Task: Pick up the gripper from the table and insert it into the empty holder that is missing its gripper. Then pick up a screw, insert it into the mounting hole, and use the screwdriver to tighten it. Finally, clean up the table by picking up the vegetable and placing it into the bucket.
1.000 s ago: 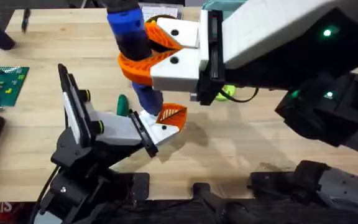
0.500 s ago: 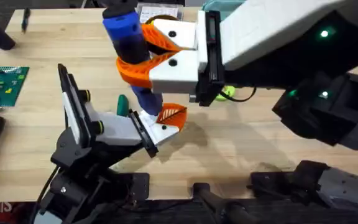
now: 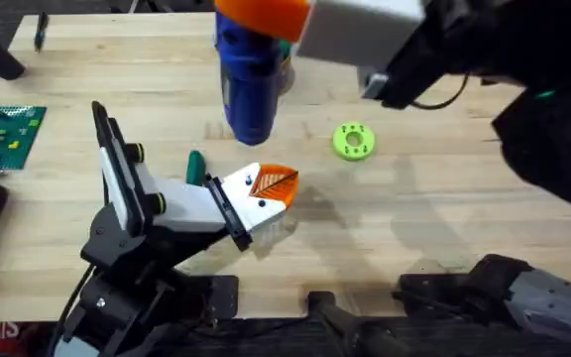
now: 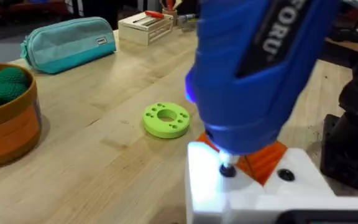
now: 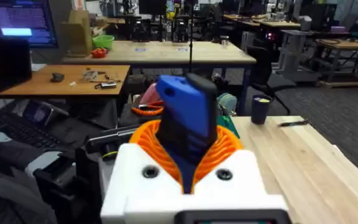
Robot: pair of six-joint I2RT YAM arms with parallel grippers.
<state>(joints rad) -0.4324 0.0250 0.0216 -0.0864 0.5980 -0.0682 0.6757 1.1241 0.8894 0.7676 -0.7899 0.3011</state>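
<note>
Right gripper (image 5: 188, 165): its orange fingers (image 5: 225, 149) are clamped round the screwdriver (image 3: 249, 84), holding it upright above the table (image 3: 414, 198).
Screwdriver: in the left wrist view its blue body (image 4: 260, 68) hangs just over the white block, and the dark spot below it is a screw in the block's top face; whether the driver touches it I cannot tell.
The gripper (image 3: 269, 188): the small orange wedge on its white block lies below the driver's lower end, seated at the black end plate of the holder (image 3: 157, 203).
Left gripper: on the arm that carries the holder; its fingers are shut.
Green ring (image 3: 353, 140): a yellow-green disc with small holes, flat on the table, beside the driver and apart from the orange wedge.
Green object (image 3: 196, 164): a dark green piece just behind the holder's body, partly hidden by it.
Bucket (image 4: 8, 118): an orange-brown tub with a green knitted thing (image 4: 5, 84) inside, well away from the driver.
Teal pouch (image 4: 67, 42): beyond the bucket, next to a small wooden box (image 4: 145, 26).
Green board (image 3: 3, 134): well apart from the holder, near the table's edge.
</note>
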